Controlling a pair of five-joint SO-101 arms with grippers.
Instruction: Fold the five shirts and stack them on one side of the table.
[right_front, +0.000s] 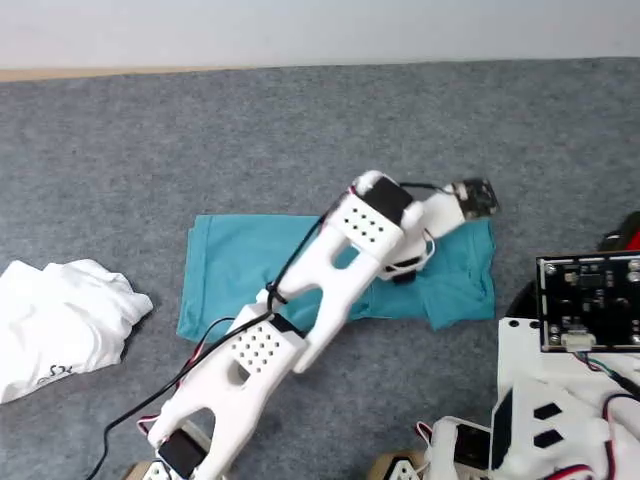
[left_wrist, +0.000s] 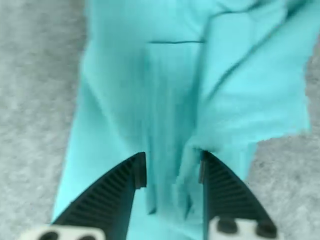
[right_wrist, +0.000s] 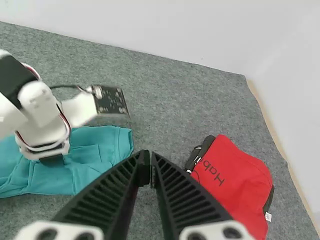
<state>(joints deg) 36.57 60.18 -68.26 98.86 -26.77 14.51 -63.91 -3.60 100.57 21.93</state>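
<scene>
Grey felt-covered bench (right_front: 300, 120) carries all the work. Flat teal cotton shirt (right_front: 240, 270) lies mid-bench in a rough rectangle, its right-hand end doubled over and uneven. Judged part-folded, not finished. White plastic left arm (right_front: 300, 310) reaches from the near edge across the shirt to that right-hand end. Crumpled white cotton shirt (right_front: 60, 325) sits well apart at the left side, unfolded. Red fabric bundle with black trim (right_wrist: 235, 185) lies toward the right edge, near the teal shirt's end but not touching it; cannot tell whether it is a folded shirt. Left pincer (left_wrist: 172, 159) is low over the teal cloth, jaws moderately apart, a raised ridge of fabric standing between them, not yet clamped. Right pincer (right_wrist: 150, 159) hangs above bare bench between the teal shirt and the red bundle, jaws tip to tip, holding nothing. Step in hand, by judgement: the next fold of the teal shirt, at the grasp. Next move calls for closing on the ridge so both layers are caught, lifting only enough to clear the felt, then carrying that end across the shirt so the edges meet squarely.
</scene>
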